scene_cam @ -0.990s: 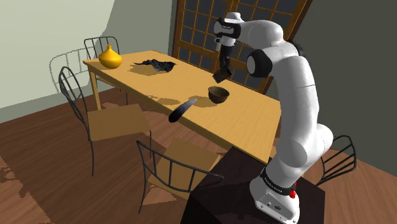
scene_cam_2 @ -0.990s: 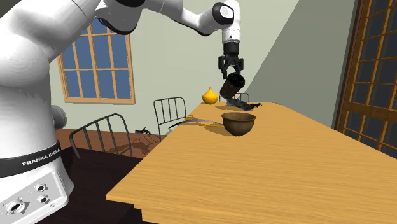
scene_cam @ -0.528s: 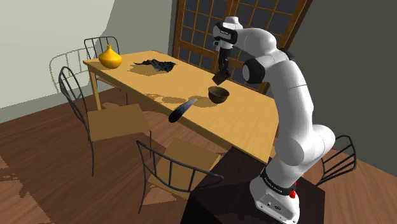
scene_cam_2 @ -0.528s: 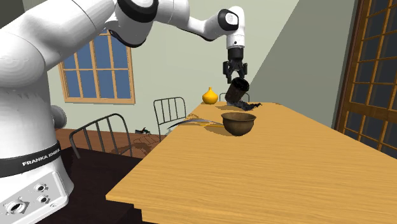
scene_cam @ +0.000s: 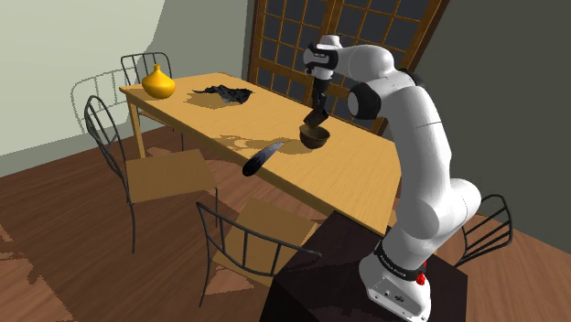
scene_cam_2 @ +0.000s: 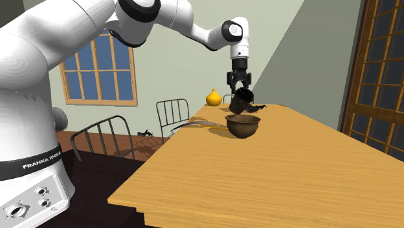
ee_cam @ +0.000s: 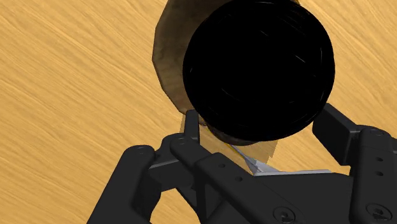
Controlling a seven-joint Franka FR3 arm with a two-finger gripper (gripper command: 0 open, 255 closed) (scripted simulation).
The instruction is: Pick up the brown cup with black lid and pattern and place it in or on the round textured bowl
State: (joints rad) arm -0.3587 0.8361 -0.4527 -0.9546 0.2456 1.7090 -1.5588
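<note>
- Grips the dark cup (scene_cam_2: 243, 102) tight between both fingers of the gripper (scene_cam_2: 241, 91), upper middle of the second exterior view.
- Hangs it tilted right over the brown bowl (scene_cam_2: 243, 125), low end near the rim; touching or not, cannot tell.
- Leaves the yellow vase (scene_cam: 158, 82) at the table's (scene_cam: 348, 183) far end, upper left of the shoulder view.

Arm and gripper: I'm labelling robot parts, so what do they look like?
The arm is glossy white, built of rounded segments with dark joints; a black band near its base reads FRANKA EMIKA in white. The gripper is all black, with two blocky fingers and small screw heads.
</note>
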